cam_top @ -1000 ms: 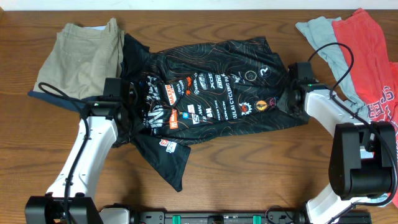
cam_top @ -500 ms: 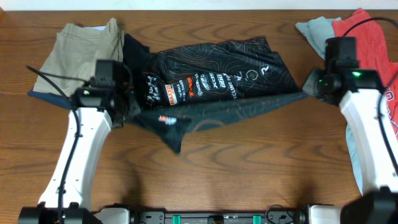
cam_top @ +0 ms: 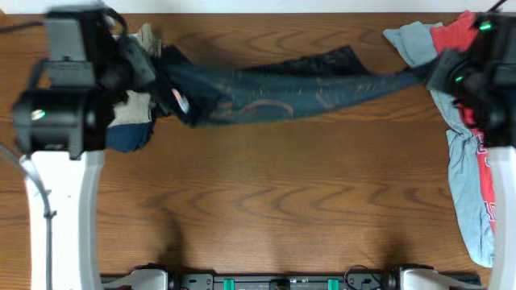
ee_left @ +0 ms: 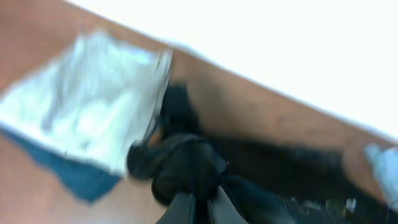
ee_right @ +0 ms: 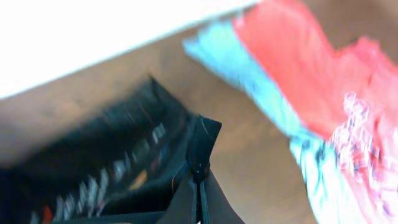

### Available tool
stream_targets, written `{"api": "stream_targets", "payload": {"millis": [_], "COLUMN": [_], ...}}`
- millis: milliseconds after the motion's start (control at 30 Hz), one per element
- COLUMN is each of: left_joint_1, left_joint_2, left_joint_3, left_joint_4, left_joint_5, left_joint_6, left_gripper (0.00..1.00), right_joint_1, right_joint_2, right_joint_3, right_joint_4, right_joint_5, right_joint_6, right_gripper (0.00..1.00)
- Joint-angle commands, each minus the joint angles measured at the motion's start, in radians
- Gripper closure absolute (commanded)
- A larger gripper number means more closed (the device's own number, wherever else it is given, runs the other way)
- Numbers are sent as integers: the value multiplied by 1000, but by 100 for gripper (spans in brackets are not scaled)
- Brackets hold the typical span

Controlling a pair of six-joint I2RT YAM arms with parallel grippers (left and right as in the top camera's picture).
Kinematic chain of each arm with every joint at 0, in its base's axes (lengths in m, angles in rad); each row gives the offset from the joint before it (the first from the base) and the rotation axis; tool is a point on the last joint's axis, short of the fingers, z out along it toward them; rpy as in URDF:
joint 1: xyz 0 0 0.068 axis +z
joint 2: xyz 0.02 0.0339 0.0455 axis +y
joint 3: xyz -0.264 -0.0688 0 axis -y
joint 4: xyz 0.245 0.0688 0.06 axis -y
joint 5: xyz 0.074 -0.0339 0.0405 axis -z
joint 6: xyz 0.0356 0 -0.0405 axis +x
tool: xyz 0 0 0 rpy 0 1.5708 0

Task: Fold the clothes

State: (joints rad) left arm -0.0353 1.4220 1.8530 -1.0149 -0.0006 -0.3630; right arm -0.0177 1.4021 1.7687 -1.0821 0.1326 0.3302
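Cycling jersey: stretched taut along the table's far side.
Left gripper: clamped on its bunched left end.
Right gripper: clamped on its right corner.
Care: ends to be lowered together, evenly tensioned.

Motion blur makes the jersey logos unreadable.

**White links, black housings, dark fingers**

From overhead, the left arm and right arm are seen as white tubular links capped by boxy black housings. Each housing is marked by green indicator lights. A thin black cable is routed along the left link's 9 o'clock side. The left gripper and right gripper are tipped with slim dark fingers.
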Motion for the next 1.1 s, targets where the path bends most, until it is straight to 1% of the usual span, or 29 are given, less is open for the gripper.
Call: {"api": "stream_targets", "payload": {"millis": [0, 133, 267, 400, 500, 567, 767, 967, 1067], "left_joint_1": [29, 75, 117, 120, 120, 120, 118, 114, 114], "left_joint_2": [-23, -45, -75, -97, -93, -75, 44, 218, 312], "left_joint_3": [144, 250, 301, 306, 305, 305, 304, 304, 304], "left_joint_4": [-1, 20, 79, 143, 149, 145, 146, 183, 271], "left_joint_5": [-4, -4, -3, -3, 11, 50, 196, 196, 197], "left_joint_6": [34, 34, 33, 33, 33, 33, 34, 34, 34], "left_gripper": [94, 94, 94, 94, 94, 94, 94, 94, 94], "right_joint_1": [-34, -80, -114, -122, -122, -121, -121, -119, -120], "right_joint_2": [-38, -41, -41, -41, -35, -19, 92, 263, 355], "right_joint_3": [146, 294, 389, 431, 432, 431, 428, 428, 428], "right_joint_4": [0, 1, 24, 48, 56, 50, 17, 38, 125], "right_joint_5": [33, 45, 55, 73, 74, 72, 48, 20, 20], "right_joint_6": [-32, -60, -105, -111, -111, -111, -130, -129, -130], "right_gripper": [99, 99, 99, 99, 99, 99, 99, 99, 99]}}
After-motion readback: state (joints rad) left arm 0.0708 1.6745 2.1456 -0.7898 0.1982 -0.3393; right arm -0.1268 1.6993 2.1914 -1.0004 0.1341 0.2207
